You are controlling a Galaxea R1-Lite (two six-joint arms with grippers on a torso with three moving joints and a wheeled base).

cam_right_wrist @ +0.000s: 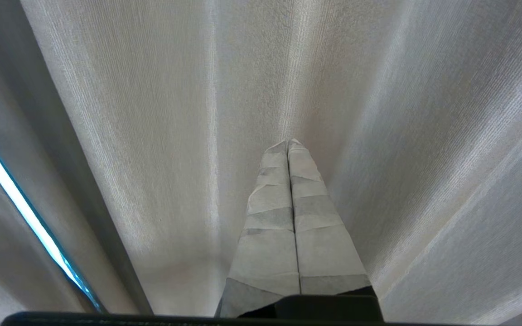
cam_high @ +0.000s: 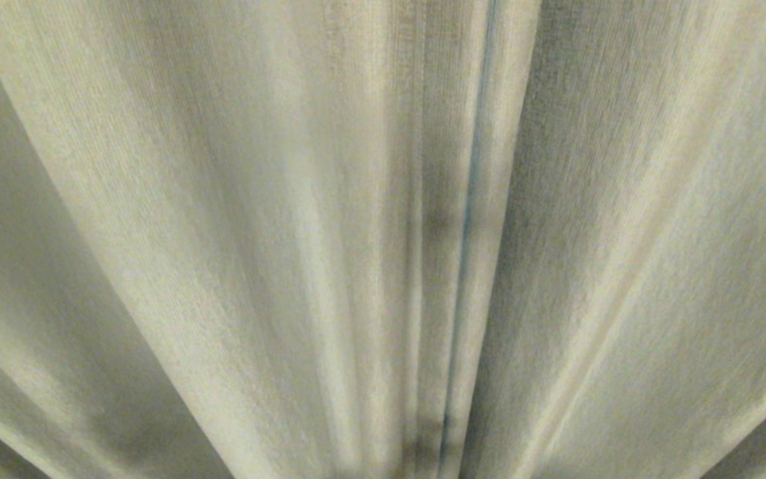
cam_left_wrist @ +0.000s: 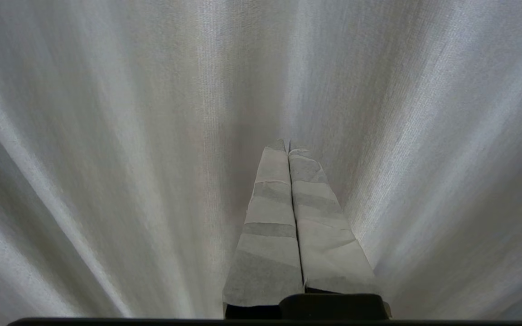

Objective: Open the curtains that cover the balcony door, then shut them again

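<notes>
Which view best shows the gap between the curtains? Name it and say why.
The right wrist view: a bright strip of daylight shows between two curtain edges, beside the shut right gripper. The head view shows only a thin dark seam where the panels meet. The left wrist view shows unbroken folds behind the shut left gripper.

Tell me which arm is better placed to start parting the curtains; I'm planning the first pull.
Probably the right. Its tool, shut and empty, points at the curtains with a bright slit of daylight close beside it, likely the parting edge. The left tool, also shut, faces only unbroken folds.
</notes>
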